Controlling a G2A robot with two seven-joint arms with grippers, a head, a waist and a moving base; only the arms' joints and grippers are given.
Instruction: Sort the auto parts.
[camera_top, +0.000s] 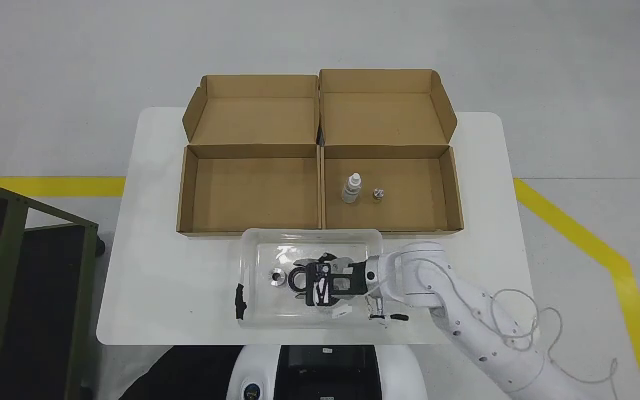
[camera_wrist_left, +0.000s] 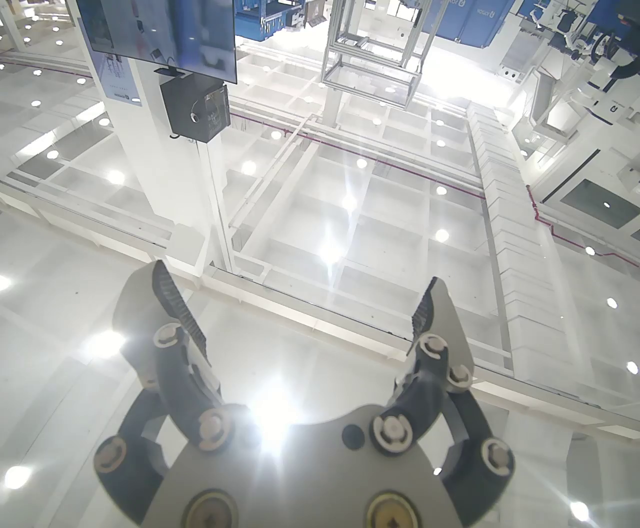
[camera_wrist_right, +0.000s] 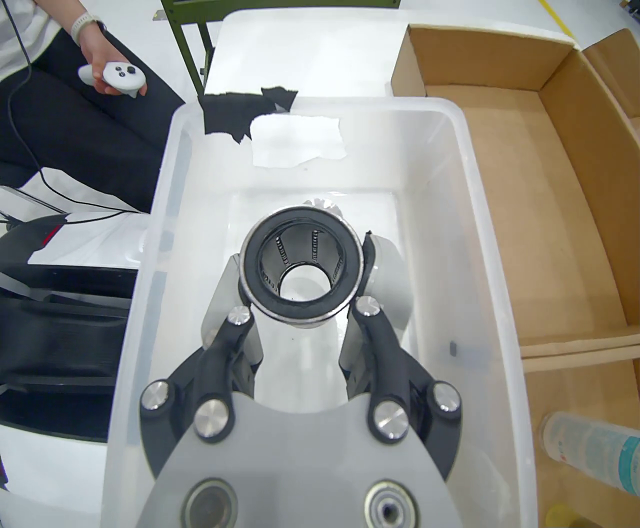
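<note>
The left gripper (camera_wrist_left: 296, 274) is spread wide with nothing in it and points up at the ceiling (camera_wrist_left: 400, 200), so it seems to have no part in the sorting at this point. On the bench (camera_top: 150, 270), the left cardboard box (camera_top: 250, 195) holds nothing. Just in front of the two boxes sits a clear plastic tub (camera_top: 310, 233). Inside its walls the right gripper (camera_top: 308, 279) pinches a black-rimmed metal sleeve (camera_wrist_right: 251, 262) between its fingers. A toothed metal piece (camera_wrist_right: 320, 202) lies on the tub floor just left of the sleeve. The right cardboard box (camera_top: 420, 195) has a small white bottle (camera_top: 350, 187) and a small round metal part (camera_top: 379, 191) in it, near each other.

By my reading the job is partway through. Two items are sorted, one is in hand, at least one more waits in the tub, and the left box has received nothing yet.

The bench is white with rounded corners. It stands on a pale grey floor (camera_top: 100, 60) marked by a yellow line (camera_top: 60, 186), with a dark green rack (camera_top: 45, 280) to the left. Overhead are gridded panels with spotlights, and a dark screen (camera_wrist_left: 155, 30) hangs on a white column.
</note>
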